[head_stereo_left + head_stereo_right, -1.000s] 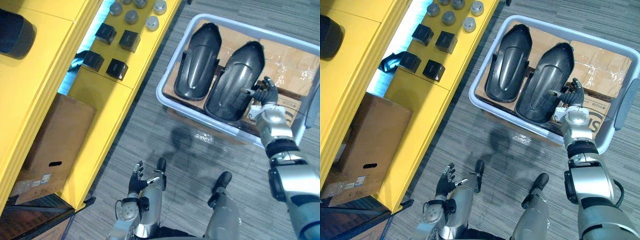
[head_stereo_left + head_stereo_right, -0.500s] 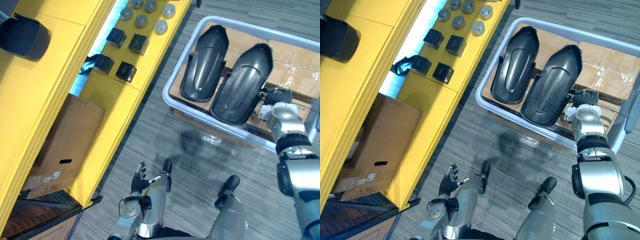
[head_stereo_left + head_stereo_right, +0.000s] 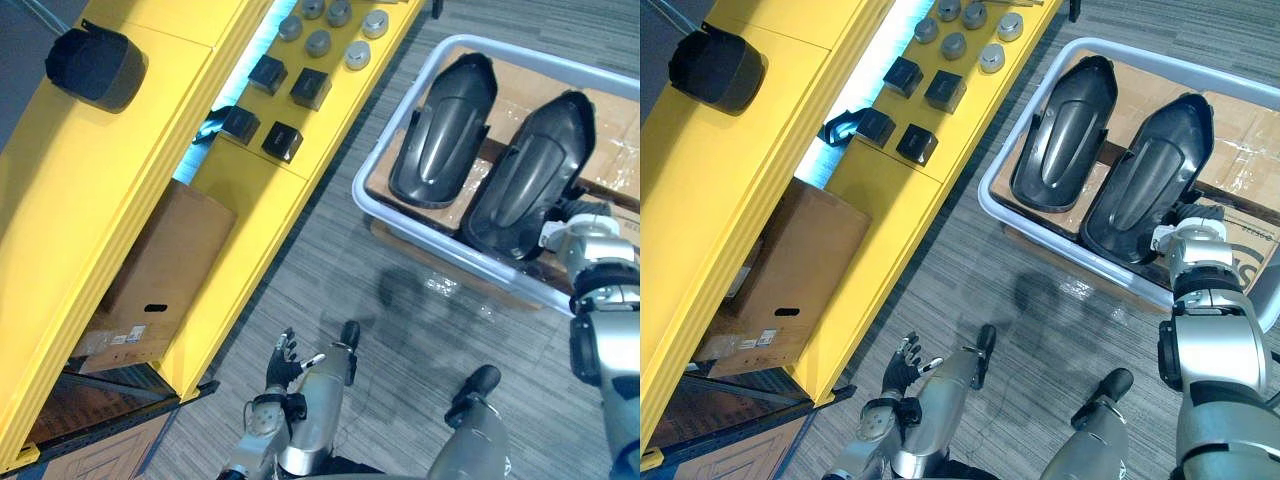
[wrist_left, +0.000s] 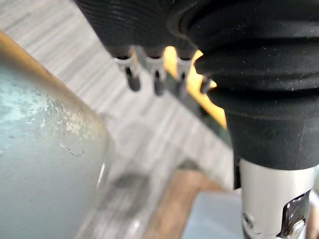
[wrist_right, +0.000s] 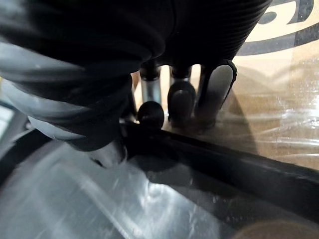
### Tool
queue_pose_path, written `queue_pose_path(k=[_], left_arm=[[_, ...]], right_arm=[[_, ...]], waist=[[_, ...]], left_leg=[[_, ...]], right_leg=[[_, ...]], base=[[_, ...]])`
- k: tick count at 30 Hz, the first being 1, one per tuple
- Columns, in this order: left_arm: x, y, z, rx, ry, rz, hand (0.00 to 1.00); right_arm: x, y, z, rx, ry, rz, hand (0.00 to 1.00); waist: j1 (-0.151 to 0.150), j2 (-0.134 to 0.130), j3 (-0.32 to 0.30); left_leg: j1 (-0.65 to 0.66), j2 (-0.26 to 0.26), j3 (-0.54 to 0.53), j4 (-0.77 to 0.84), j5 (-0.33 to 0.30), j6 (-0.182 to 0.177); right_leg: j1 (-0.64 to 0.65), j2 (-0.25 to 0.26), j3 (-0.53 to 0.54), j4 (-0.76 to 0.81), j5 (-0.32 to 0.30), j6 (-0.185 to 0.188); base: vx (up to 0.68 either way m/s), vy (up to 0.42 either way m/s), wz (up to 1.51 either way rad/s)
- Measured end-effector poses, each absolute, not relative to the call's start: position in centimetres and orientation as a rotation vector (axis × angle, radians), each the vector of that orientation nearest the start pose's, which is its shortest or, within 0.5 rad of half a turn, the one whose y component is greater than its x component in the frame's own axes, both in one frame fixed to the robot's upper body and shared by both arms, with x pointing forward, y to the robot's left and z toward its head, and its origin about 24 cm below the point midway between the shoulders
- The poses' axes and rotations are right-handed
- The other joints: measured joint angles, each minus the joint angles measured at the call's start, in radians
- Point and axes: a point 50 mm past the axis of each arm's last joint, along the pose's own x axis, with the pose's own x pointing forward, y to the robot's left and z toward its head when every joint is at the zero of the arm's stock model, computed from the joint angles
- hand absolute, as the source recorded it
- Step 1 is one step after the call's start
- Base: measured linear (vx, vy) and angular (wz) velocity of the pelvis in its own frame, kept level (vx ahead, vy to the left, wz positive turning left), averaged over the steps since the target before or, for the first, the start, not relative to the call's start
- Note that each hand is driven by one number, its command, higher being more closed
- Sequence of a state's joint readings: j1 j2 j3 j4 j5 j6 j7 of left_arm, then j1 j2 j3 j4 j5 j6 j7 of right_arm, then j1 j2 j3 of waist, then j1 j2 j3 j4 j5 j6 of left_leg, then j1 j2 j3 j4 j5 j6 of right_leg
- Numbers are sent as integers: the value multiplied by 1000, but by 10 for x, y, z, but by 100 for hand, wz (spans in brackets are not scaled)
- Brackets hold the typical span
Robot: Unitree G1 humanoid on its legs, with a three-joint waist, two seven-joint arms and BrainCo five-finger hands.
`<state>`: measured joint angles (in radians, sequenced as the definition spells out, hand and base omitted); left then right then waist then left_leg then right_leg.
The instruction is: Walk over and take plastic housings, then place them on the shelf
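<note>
Hooking down over the dark rim (image 5: 234,164) of one plastic housing (image 3: 1145,180), the fingers (image 5: 182,102) of the right hand (image 3: 1192,218) sit pressed together, tips wedged between that edge and the cardboard (image 5: 284,94) under them. It's a lip grip, likely because the glossy shell offers no other hold. Beside them the second housing (image 3: 1060,135) lies in the white bin (image 3: 1080,256). Well away, the left hand (image 3: 283,358) hangs loosely spread, idle, with the yellow shelf (image 3: 770,170) beyond.
</note>
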<state>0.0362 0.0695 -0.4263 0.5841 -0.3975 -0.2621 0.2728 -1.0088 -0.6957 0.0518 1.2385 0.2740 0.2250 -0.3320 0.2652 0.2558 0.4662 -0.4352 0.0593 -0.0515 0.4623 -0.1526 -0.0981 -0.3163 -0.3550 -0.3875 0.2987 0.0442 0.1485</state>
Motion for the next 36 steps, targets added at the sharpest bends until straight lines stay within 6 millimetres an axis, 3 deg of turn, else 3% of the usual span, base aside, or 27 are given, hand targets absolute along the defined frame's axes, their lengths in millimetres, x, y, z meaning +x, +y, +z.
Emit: queue_pose_path(k=[5, 7, 10, 13, 15, 16, 19, 23, 26, 31, 36], left_arm=[[191, 111, -76, -220, 429, 103, 0], [188, 118, -65, -244, 377, 162, 0], [200, 140, -29, -264, 208, 245, 0], [221, 153, 6, -165, 48, 212, 0], [227, 156, 20, -131, -12, 201, 0], [231, 160, 33, -127, -67, 202, 0], [243, 159, 50, -94, -116, 149, 0], [257, 150, 53, -129, -47, -12, 0], [273, 139, 45, -169, 58, -108, 0], [289, 127, 29, -349, 233, -198, 0], [307, 121, 41, -415, 229, -221, 0]], right_arm=[[360, -352, 151, -482, 229, -755, 100], [361, -345, 152, -570, 173, -724, 100], [364, -321, 147, -646, 73, -643, 100], [368, -295, 153, -719, -37, -585, 100], [368, -283, 155, -729, -80, -559, 100], [369, -267, 157, -733, -130, -537, 100], [368, -247, 160, -740, -193, -498, 100], [369, -224, 164, -779, -275, -478, 100], [367, -214, 175, -795, -369, -480, 100], [359, -192, 196, -796, -593, -448, 100], [350, -164, 207, -747, -761, -387, 100]], waist=[[-4, -3, 2], [-18, -23, 16], [-59, -79, 55], [-95, -110, 67], [-113, -116, 68], [-120, -130, 72], [-143, -151, 66], [-165, -203, 22], [-171, -223, -26], [-206, -224, -83], [-224, -227, -94]], left_leg=[[-2, 14, 8, 10, -3, -4], [8, 34, 14, 16, -10, -14], [85, 54, 39, -23, -12, -19], [147, 71, 67, -62, -12, -20], [180, 81, 88, -89, -6, -28], [222, 93, 110, -119, -2, -36], [288, 116, 121, -166, 9, -52], [355, 131, 171, -228, 31, -65], [373, 134, 203, -248, 34, -68], [383, 138, 217, -255, 36, -71], [390, 140, 230, -261, 42, -72]], right_leg=[[5, -1, -23, -17, 22, 0], [15, 20, -19, -22, 29, -4], [72, 41, -14, -47, 26, -7], [105, 61, 7, -76, 30, -12], [122, 71, 15, -91, 34, -15], [143, 89, 33, -113, 41, -19], [187, 117, 38, -138, 44, -24], [215, 141, 61, -183, 57, -35], [221, 155, 89, -234, 89, -38], [245, 168, 92, -288, 119, -43], [245, 177, 112, -320, 150, -51]], base=[[43, 17, -9], [82, -20, -18], [66, -32, -19], [55, -22, -31], [62, -27, -33], [76, -38, -43], [77, -53, -26], [57, -41, -26], [40, -3, -29], [-7, 5, -9], [-58, -1, -13]])
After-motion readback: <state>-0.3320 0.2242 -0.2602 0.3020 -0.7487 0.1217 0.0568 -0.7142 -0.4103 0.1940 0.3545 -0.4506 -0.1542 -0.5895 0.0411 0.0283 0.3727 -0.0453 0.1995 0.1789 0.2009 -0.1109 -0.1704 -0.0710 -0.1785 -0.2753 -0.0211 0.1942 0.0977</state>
